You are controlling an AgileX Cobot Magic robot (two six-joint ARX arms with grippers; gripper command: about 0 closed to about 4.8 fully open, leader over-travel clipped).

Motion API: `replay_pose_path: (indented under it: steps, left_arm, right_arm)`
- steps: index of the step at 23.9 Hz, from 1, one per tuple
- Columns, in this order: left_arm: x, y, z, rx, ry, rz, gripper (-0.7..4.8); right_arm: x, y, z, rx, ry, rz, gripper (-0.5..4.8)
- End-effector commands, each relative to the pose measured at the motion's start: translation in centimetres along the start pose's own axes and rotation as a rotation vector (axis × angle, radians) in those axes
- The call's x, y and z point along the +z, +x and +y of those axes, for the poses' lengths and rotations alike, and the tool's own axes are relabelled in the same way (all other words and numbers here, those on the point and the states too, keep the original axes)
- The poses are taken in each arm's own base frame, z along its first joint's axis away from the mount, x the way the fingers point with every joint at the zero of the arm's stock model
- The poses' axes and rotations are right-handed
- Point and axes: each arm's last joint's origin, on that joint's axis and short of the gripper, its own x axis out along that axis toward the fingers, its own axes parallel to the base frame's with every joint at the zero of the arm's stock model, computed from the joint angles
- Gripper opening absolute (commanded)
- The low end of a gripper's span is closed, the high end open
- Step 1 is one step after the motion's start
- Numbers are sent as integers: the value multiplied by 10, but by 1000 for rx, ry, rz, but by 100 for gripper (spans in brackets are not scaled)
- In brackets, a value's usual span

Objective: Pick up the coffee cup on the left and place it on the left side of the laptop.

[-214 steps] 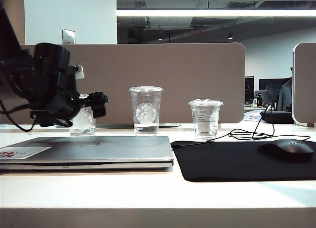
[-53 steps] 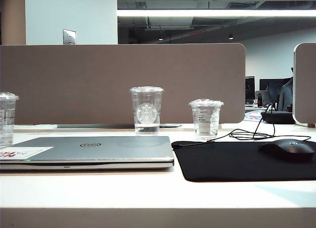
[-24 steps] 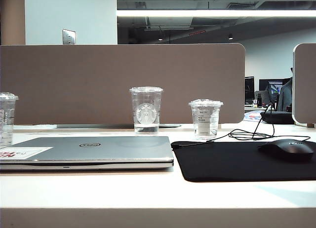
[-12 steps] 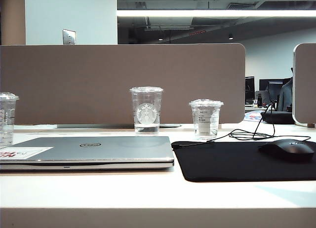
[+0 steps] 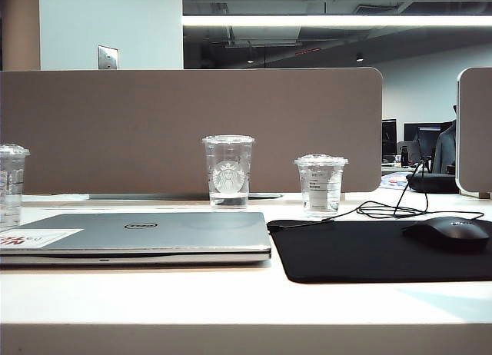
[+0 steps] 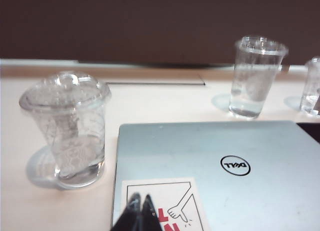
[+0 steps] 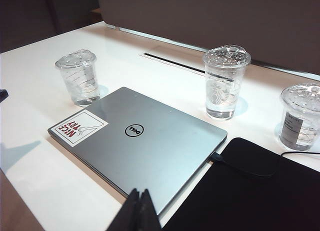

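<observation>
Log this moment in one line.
short clear plastic coffee cup: standing left of silver-grey Dell laptop | left fingers: shut, empty | right fingers: shut, empty

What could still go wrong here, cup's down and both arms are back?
Little: coffee cup stands upright left of the laptop, both grippers shut and clear of it.
1. It sits close to the laptop's edge; a nudge could tip water onto it.
2. Left gripper is back clear of the laptop, right gripper too.

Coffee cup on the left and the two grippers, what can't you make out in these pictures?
- Coffee cup: exterior view's left edge cuts off part of it.
- Its side print: too smudgy to read in either wrist view.
- Left gripper and right gripper: absent from the exterior view; only shut tips show, cut off by the wrist views' edges.
- Laptop: cropped by left wrist view's edges.
</observation>
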Motion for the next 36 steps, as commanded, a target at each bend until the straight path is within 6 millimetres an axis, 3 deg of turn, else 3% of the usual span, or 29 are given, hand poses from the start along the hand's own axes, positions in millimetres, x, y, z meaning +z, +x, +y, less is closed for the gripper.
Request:
replay_pose_path:
  steps: [1, 23, 27, 31, 36]
  left_arm:
    - [4, 0, 4, 4, 4, -28, -5]
    - [1, 0, 5, 54, 11, -2, -5]
    - [1, 0, 5, 54, 11, -2, -5]
    - [1, 0, 5, 53, 11, -2, -5]
    - [1, 0, 5, 53, 11, -2, -5]
  right_arm:
    - [4, -1, 0, 0, 0, -27, -3]
    - [4, -1, 0, 1, -1, -27, -3]
    - [0, -2, -12, -213, 44, -63, -3]
    - [-23, -11, -34, -410, 63, -200, -3]
    - [-58, -26, -49, -582, 71, -230, -3]
